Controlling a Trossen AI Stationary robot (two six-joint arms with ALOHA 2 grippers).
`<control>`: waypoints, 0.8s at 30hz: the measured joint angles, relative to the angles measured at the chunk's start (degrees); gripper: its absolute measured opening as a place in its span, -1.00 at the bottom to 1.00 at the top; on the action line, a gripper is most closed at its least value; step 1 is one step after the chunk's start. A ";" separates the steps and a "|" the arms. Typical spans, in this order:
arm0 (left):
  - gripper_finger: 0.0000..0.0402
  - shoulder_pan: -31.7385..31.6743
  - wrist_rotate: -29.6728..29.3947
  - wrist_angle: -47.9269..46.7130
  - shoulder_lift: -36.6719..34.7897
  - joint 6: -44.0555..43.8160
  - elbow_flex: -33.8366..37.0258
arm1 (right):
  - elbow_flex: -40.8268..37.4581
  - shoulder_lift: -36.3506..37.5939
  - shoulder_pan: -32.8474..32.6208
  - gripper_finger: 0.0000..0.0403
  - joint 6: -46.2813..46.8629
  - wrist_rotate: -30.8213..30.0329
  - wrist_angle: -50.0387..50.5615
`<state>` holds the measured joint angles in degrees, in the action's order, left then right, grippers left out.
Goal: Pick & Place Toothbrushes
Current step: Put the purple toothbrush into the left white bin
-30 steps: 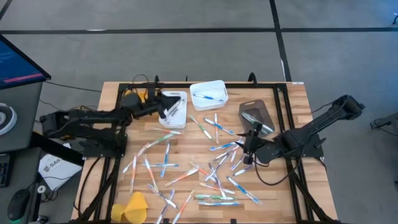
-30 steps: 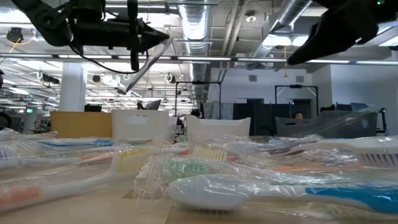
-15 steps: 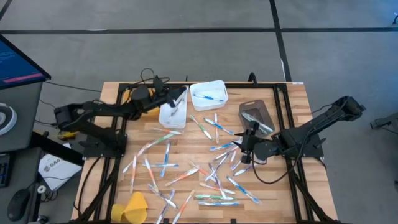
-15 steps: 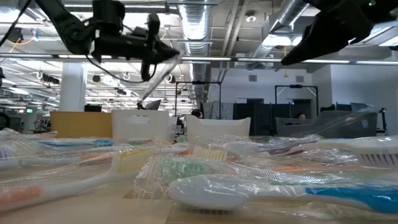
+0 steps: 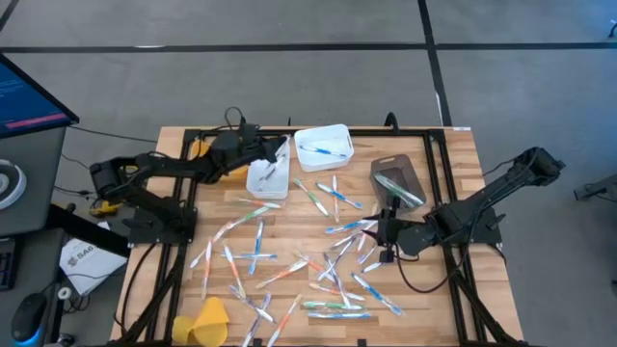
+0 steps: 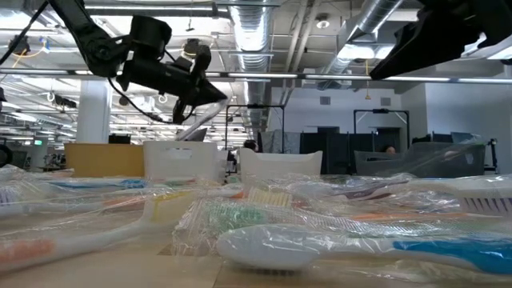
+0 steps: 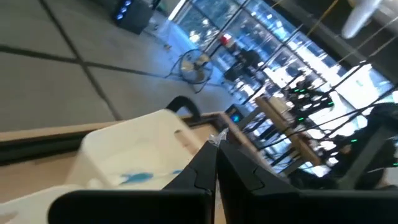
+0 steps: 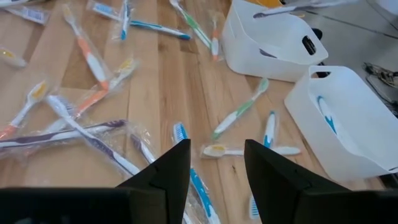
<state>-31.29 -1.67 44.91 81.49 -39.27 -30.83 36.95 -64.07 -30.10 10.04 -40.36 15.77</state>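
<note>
- The left gripper (image 5: 278,154) hangs over the white rectangular plastic bin (image 5: 267,182) at the back of the wooden slatted worktop (image 5: 463,164), jaws pressed together, pinching a thin wrapped toothbrush.
- The right gripper (image 5: 384,231) sits low over the scattered thin plastic toothbrushes (image 5: 318,265), jaws spread and empty.
- A few toothbrushes already lie in a second white bin (image 5: 324,146).

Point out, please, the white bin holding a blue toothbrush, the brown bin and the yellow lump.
white bin (image 5: 339,135), high view, on its right rim.
brown bin (image 5: 382,171), high view, bare floor near its left wall.
yellow lump (image 5: 207,320), high view, its middle.
</note>
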 joint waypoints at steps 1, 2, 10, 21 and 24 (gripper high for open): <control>-1.00 0.00 -0.11 -0.93 0.00 0.10 0.00 | 0.00 0.00 -0.07 -0.28 -0.01 0.00 -0.02; -1.00 0.00 -0.16 -1.44 0.00 0.37 0.00 | 0.00 0.00 -0.05 -0.28 -0.06 0.00 -0.02; -1.00 0.02 -4.17 -5.37 0.00 1.73 0.00 | 0.04 0.00 0.74 -0.28 -0.74 -0.06 -1.72; -1.00 0.02 -4.51 -10.42 0.00 2.11 0.07 | 0.04 0.00 0.98 -0.28 -1.46 -0.09 -1.73; -1.00 0.02 -4.51 -11.16 0.00 1.99 0.07 | 0.04 0.00 0.98 -0.28 -1.46 -0.09 -1.73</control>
<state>-31.27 -6.17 33.75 81.49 -37.28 -30.76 36.99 -64.07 -29.12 8.58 -40.45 14.04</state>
